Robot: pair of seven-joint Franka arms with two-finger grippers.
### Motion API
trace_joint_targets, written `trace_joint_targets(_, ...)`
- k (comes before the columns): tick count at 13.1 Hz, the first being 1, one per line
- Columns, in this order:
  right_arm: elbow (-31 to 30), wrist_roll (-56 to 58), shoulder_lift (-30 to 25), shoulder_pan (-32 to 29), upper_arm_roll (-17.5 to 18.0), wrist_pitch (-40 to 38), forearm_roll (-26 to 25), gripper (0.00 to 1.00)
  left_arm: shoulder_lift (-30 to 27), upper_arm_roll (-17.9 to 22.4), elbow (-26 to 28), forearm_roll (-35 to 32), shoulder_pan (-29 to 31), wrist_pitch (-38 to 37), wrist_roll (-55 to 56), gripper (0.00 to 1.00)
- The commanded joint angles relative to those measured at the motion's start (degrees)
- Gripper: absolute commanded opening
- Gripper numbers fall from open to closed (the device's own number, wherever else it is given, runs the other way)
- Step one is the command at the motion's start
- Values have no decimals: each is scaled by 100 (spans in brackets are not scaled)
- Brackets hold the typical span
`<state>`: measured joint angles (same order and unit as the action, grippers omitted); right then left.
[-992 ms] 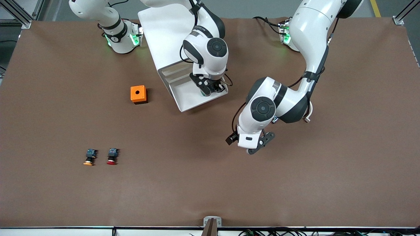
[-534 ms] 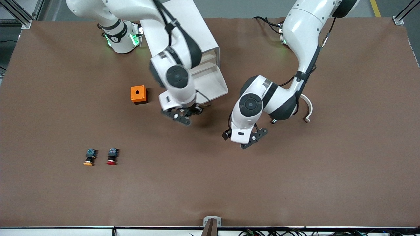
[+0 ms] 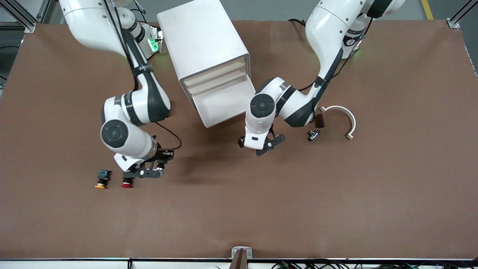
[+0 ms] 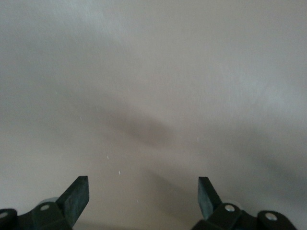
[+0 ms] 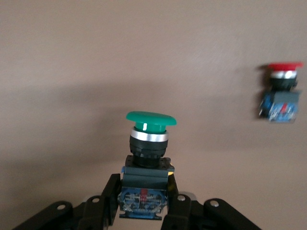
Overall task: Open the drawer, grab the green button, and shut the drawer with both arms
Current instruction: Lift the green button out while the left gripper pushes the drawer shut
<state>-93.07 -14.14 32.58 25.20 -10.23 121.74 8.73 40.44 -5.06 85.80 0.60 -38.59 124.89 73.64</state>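
The white cabinet (image 3: 203, 41) has a lower drawer (image 3: 224, 106) pulled open, and its tray looks bare. My right gripper (image 3: 147, 172) hangs low over the table beside the red-capped button (image 3: 127, 183). In the right wrist view it (image 5: 144, 203) is shut on the blue rear block of the green-capped button (image 5: 149, 143), cap pointing away from the fingers. My left gripper (image 3: 261, 145) is open and empty over the table just in front of the open drawer. Its fingertips (image 4: 76, 196) stand wide apart over a plain surface.
A yellow-capped button (image 3: 101, 179) lies beside the red one, which also shows in the right wrist view (image 5: 280, 91). A white curved piece (image 3: 351, 116), a brown cylinder (image 3: 319, 120) and a small black part (image 3: 313, 134) lie toward the left arm's end.
My right arm swung from the open drawer out over the table to beside the red-capped button. My left gripper moved closer to the drawer's front. The right arm now hides the orange box.
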Motion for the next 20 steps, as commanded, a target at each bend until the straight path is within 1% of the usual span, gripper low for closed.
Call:
trace_joint_targets(1,61,411,433,-321,118,506,-203,1,7,22,68,-105,-306,97,168,100)
trace_joint_targets(3,52,412,670,-427,126,849,-529,1,51,13,68,-61,-534,105,168,100)
trace_joint_targets(5,52,429,837,-489,118,1061,-556,1,78,-21,77,35,-684,105,194,100)
trace_joint_targets(8,43,640,891,-621,135,1202,-556,1,78,-118,95,491,-860,105,203,100)
trace_joint_targets(11,-62,640,1005,-604,144,1491,-513,3,78,-127,130,1150,-983,105,203,100)
trace_joint_targets(12,-89,632,1040,-604,144,1614,-512,8,78,-127,130,1361,-1018,105,203,100)
trace_joint_targets(13,-80,553,1084,-604,153,1616,-495,40,78,-136,130,1572,-1045,105,203,100)
trace_joint_targets(14,-89,535,1084,-578,153,1607,-469,99,78,-136,130,1766,-1045,105,203,100)
trace_joint_targets(17,-45,587,1014,-621,153,1545,-468,100,95,-145,156,2320,-1054,105,185,100)
trace_joint_targets(18,-27,596,944,-630,144,1415,-477,100,113,-145,165,2556,-1054,105,185,100)
trace_joint_targets(19,68,622,874,-656,135,1118,-477,100,122,-145,174,2750,-1054,105,177,100)
trace_joint_targets(20,261,649,786,-674,126,662,-529,100,130,-145,191,2926,-1054,105,177,100)
